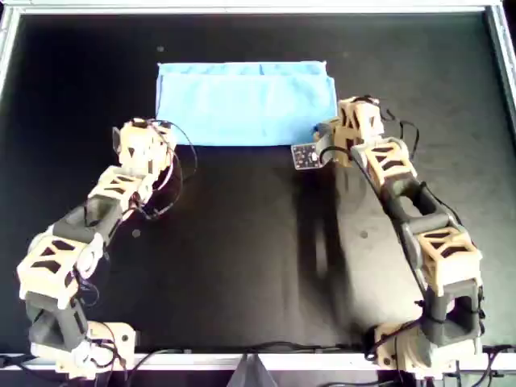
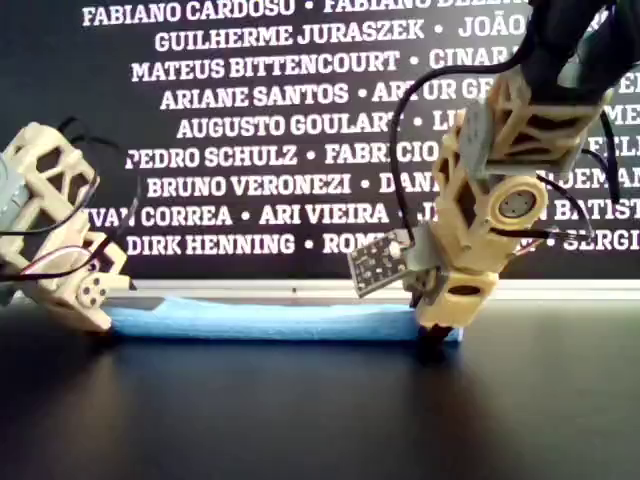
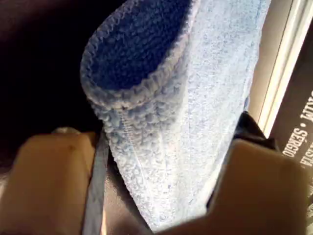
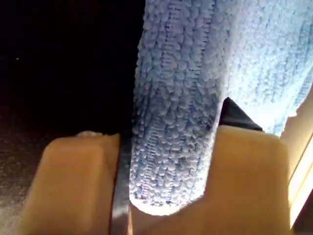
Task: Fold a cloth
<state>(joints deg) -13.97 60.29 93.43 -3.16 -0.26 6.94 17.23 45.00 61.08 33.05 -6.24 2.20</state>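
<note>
Cloth [image 1: 242, 103] lies as a flat folded rectangle at upper centre of the overhead frame on the black bench [image 1: 242, 258], long edge near the far rail. Left gripper [image 1: 143, 139] sits at the cloth's lower-left corner in the overhead view, right gripper [image 1: 345, 133] at its lower-right corner. The wrist views show what the overhead can't: each pair of jaws is open with a doubled blue cloth edge lying between the tan fingers [image 3: 54, 181] and [image 4: 78, 176]. Exterior view adds that the cloth is a low flat strip on the bench, not lifted, with the grippers down at its two ends. Risks, as I judge it: the pinch may be shallow and close to the hem, so one layer could slip out when pulled; uneven motion between arms would skew the fold; dragging low could bunch the cloth against the bench.
</note>
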